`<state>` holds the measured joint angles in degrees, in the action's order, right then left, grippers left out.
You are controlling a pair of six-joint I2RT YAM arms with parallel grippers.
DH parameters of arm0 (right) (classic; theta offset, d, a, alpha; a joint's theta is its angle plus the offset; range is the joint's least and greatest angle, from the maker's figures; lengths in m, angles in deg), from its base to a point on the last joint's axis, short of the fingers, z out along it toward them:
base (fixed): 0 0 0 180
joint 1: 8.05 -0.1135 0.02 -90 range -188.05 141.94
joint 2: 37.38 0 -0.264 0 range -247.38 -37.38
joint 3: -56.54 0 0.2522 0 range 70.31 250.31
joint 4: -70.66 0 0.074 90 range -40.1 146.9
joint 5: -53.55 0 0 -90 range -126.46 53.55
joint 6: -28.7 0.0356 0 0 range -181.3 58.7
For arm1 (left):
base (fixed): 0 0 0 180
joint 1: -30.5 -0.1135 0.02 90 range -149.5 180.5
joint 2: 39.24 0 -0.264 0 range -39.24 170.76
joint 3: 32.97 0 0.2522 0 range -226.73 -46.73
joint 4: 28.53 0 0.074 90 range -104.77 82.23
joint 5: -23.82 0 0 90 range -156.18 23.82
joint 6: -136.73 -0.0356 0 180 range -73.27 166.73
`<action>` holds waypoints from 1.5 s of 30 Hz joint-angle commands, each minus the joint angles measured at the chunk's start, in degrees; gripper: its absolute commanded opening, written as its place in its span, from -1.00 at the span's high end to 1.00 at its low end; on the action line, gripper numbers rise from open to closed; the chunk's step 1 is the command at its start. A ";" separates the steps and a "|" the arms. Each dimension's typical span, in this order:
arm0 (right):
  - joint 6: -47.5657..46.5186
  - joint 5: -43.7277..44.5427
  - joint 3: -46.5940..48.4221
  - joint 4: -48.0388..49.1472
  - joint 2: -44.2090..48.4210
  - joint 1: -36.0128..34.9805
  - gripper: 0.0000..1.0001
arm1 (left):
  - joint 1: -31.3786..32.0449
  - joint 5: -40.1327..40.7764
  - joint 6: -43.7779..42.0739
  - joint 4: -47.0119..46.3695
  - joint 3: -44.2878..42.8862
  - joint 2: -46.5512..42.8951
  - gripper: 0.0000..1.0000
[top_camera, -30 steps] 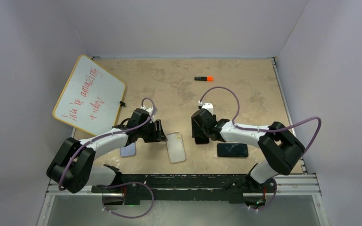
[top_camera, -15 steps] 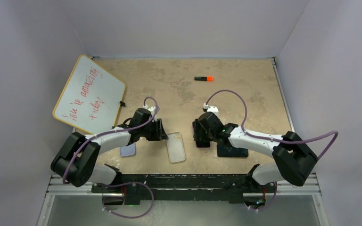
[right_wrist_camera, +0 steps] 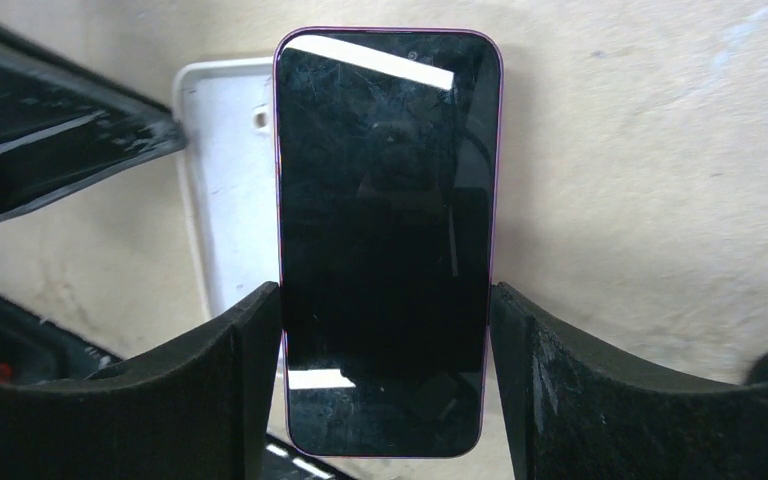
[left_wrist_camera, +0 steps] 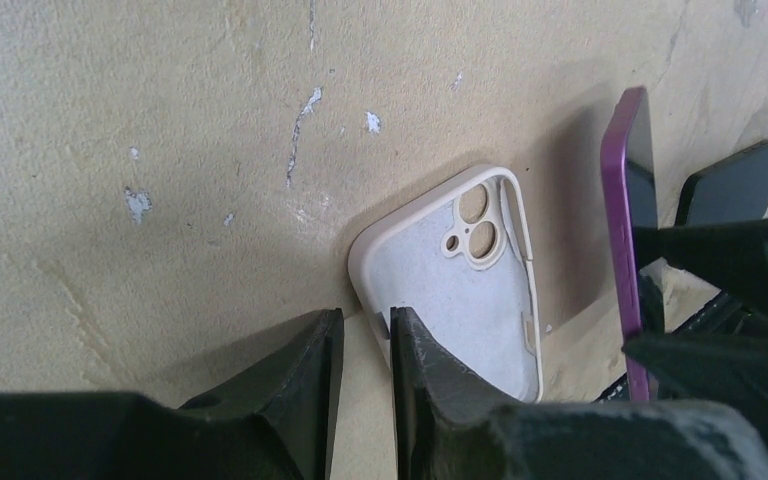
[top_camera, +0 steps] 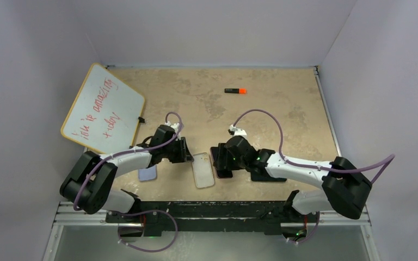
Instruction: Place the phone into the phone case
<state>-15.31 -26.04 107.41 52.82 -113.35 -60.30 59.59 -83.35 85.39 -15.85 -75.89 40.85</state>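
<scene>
**phone right next to the case, not in yet**

right gripper [right_wrist_camera: 385,325] is clamped on the phone [right_wrist_camera: 388,180] by its long sides, one of the fingers [right_wrist_camera: 230,380] on each side. Dark screen faces the wrist cam, purple rim showing all round.

left gripper [left_wrist_camera: 362,328] has its jaws nearly together w/ the rim of the phone case [left_wrist_camera: 460,290] in the gap, not nipped yet, on a long side near the end w/ the camera holes. Case is whitish, lying flat on the table [top_camera: 283,109], open side up.

From the left wrist cam the phone stands up on edge, tilted, just to the right of the case. Can't tell if they touch. The right wrist cam shows a strip of the case peeking out along the phone's left side.

Top cam: both arms reach in towards the middle at the near edge, w/ case and phone side by side between the grippers.

Other stuff:
- second dark phone [top_camera: 264,177] lying partly under the right arm
- pale blue flat thing [top_camera: 148,173] under the left arm
- whiteboard [top_camera: 102,109] w/ red scribble, far left
- marker [top_camera: 235,91] w/ orange cap, well apart at the back
</scene>
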 commanded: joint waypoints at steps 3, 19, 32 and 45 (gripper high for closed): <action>6.62 -2.12 1.99 7.23 2.30 -3.97 0.13 | 0.45 -1.46 2.40 -3.54 -0.57 0.13 0.62; 11.89 -0.51 6.05 15.89 -7.99 -11.04 0.13 | 0.44 -2.82 4.47 -3.56 2.03 -2.92 0.69; 10.35 5.40 8.16 12.83 -13.29 -12.44 0.12 | 0.36 -3.74 4.34 1.93 3.01 -8.32 0.44; 8.10 9.34 9.31 9.99 -14.85 -13.66 -0.12 | 0.36 -0.88 4.25 7.46 2.02 -14.79 0.32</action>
<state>-6.69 -20.42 114.36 63.10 -128.14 -73.37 59.59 -83.87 89.19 -7.17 -73.10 27.41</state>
